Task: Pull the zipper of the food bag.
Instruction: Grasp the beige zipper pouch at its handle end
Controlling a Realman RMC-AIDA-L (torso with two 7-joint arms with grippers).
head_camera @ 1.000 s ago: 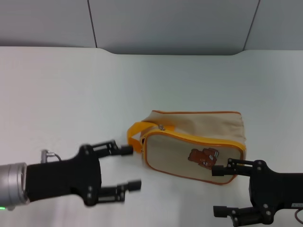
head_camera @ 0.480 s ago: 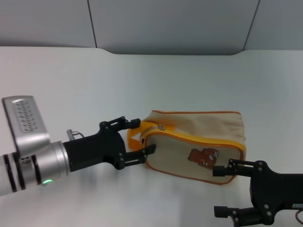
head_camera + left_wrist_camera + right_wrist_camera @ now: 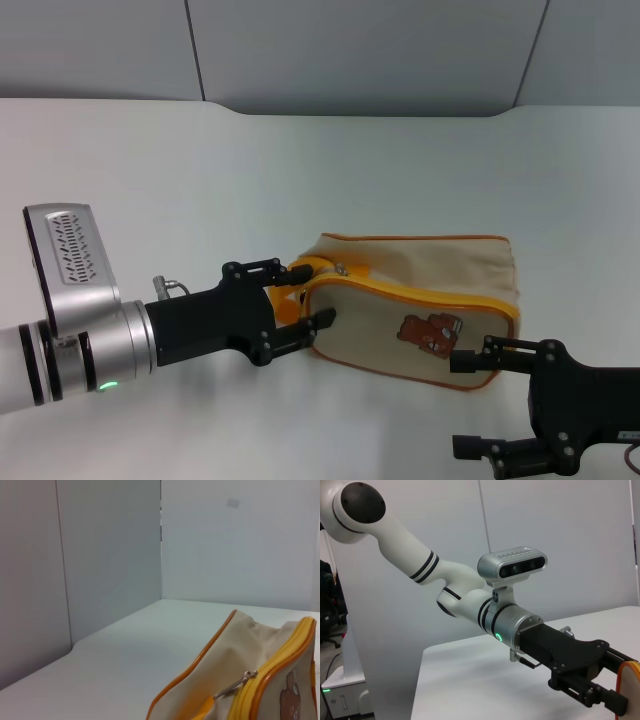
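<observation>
The food bag is a beige pouch with orange-yellow trim and a small brown bear on its front. It lies on the white table. The zipper band runs across its middle, with the silver pull tab near the handle end. My left gripper is open, its fingers on either side of the orange-yellow loop handle. The left wrist view shows the pull tab and the zip band close by. My right gripper is open and empty, just in front of the bag's right corner.
The white table runs back to a grey wall. The right wrist view shows my left arm and its gripper beside the bag's orange edge.
My left gripper has moved right and away from me, from the table's front left to the bag's handle end, and now straddles the loop handle. The right arm has not moved.
</observation>
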